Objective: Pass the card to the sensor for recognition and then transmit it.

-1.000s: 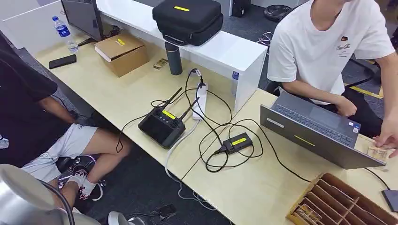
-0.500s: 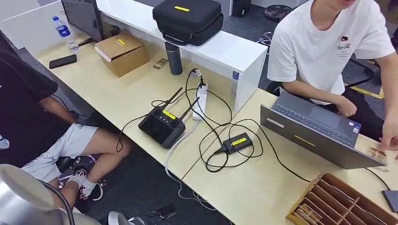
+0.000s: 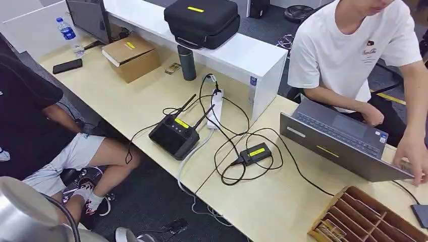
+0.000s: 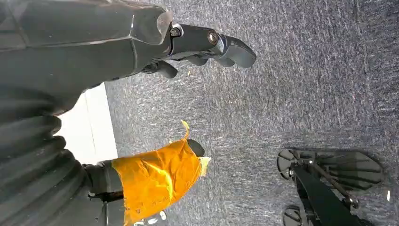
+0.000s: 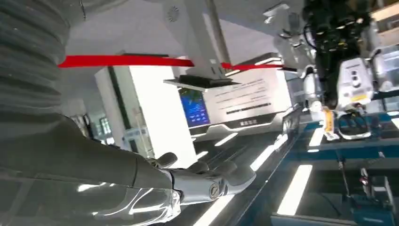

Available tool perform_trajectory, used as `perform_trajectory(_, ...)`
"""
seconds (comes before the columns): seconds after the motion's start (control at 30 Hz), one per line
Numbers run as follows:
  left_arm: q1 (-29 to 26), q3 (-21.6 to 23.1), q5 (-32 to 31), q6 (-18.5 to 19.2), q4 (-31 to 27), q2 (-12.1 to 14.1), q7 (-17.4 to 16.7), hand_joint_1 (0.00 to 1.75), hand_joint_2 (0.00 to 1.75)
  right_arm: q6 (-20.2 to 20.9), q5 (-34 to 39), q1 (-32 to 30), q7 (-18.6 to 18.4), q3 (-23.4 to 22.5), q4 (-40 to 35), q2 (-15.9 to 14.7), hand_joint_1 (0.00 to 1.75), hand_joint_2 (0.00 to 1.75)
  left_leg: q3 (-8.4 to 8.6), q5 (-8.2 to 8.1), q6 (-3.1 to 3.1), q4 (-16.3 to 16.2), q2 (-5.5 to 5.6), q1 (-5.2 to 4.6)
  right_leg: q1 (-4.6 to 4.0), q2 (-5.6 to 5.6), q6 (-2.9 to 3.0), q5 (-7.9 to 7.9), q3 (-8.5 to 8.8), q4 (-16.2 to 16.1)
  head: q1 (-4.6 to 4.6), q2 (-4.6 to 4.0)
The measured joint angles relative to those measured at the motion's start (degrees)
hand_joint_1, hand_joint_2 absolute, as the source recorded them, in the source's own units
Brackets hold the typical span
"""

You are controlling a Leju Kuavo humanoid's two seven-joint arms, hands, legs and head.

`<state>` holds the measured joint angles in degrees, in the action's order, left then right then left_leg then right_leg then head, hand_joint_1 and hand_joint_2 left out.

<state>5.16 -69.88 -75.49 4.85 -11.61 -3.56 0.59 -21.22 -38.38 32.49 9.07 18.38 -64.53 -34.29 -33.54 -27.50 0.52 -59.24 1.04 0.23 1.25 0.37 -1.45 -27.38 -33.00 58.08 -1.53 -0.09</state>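
Waiting: card (image 3: pixel 407 165) thin, stiff, light, under a person's hand (image 3: pixel 413 157) on surface (image 3: pixel 282 201) | pinch its edges | left hand (image 4: pixel 155 52) fingers loose, empty | right hand (image 5: pixel 188 181) fingers straight, empty

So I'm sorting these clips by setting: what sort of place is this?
Most likely an office or lab workspace: long pale desks carry a laptop, a monitor, a handheld controller and a power strip with trailing cables, and two people sit at them.

Pale wood desk (image 3: pixel 151 101). Far left: bottle (image 3: pixel 69 35), phone (image 3: pixel 67 65), box (image 3: pixel 131 57), flask (image 3: pixel 186 62). Middle: power strip (image 3: pixel 216 108), controller (image 3: pixel 174 134), small black box (image 3: pixel 255 153) amid cables. Right: laptop (image 3: pixel 343 143); near right, divider tray (image 3: pixel 371 217).
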Motion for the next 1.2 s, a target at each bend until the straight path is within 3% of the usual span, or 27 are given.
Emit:
perform_trajectory(0.37, -0.09, -1.2, 2.19, -0.04, 0.0, -0.07, -0.02, 0.0, 1.75, 3.82, 3.43, -16.97, 3.45, -7.26, -19.26, -1.22, 0.0, 1.75, -0.02, -0.02, 0.01, 0.01, 0.03, 0.0, 0.0, -0.03, -0.01, -0.02, -0.02, 0.0, 0.0, 0.0)
perform_trajectory(0.63, -0.1, -2.19, 3.08, -0.37, 0.0, -0.15, -0.18, 0.0, 1.75, 3.95, 0.15, -28.51, 5.35, -9.35, -30.33, -1.16, 0.0, 1.75, -0.03, -0.04, 0.0, 0.03, 0.01, 0.0, 0.0, -0.03, 0.0, -0.05, -0.02, -0.01, 0.0, 0.0)
perform_trajectory(0.93, -0.08, -2.21, 3.06, -0.52, 0.0, -0.37, -0.35, 0.0, 1.75, 3.76, -3.5, -32.27, 5.33, -7.86, -33.22, 0.61, 0.0, 1.75, -0.03, -0.03, 0.0, 0.03, 0.0, 0.0, 0.0, -0.02, 0.0, -0.05, -0.02, -0.01, 0.0, 0.0)
perform_trajectory(1.2, -0.04, -2.21, 2.73, -0.55, 0.0, -0.5, -0.35, 0.0, 1.75, 3.69, -6.93, -32.16, 5.33, -3.08, -31.64, 3.52, 0.0, 1.75, -0.03, -0.03, 0.01, 0.04, -0.01, 0.01, 0.0, -0.01, 0.0, -0.05, -0.02, 0.0, -0.02, 0.0)
